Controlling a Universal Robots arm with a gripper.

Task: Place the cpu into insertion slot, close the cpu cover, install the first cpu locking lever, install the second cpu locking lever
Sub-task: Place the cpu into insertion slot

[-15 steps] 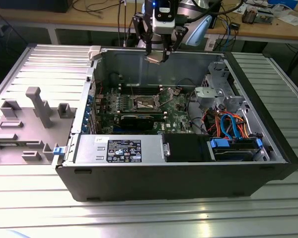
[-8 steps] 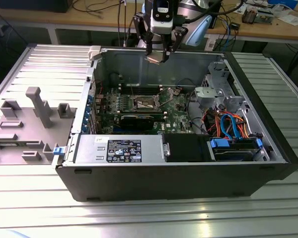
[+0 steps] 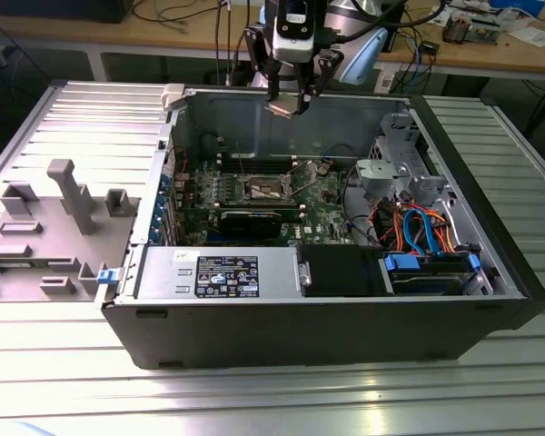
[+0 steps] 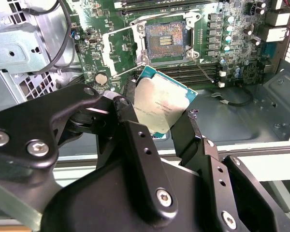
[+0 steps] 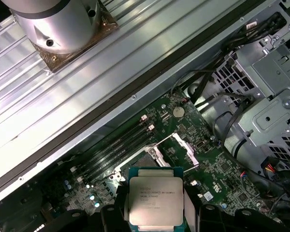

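**A:** Exterior view, item one?
**B:** Hand, hanging over the far wall of the open case. It is clamped on the cpu.

**A:** Item two?
**B:** Slot, on the green board down in the case. It sits well below the hand and nothing is seated in it.

**A:** Anything outside the case?
**B:** A grey moulded tray, just beside the case on the exterior view's left. Both stand on the ribbed metal surface.

**A:** Second wrist view?
**B:** Cpu, tilted, silver top facing the camera. It is pinched at two opposite edges by the black fingers. Slot is beyond it and apart from it, dark centre bare. Cover is swung open and lies beside the slot.

**A:** First wrist view?
**B:** Cpu again, held level between the fingers, green rim showing round the metal top. The slot's near edge is hidden behind the chip. The cpu is not touching the board.

**A:** State of the hand, for the record?
**B:** Closed on the cpu, with the chip in the air above the case.
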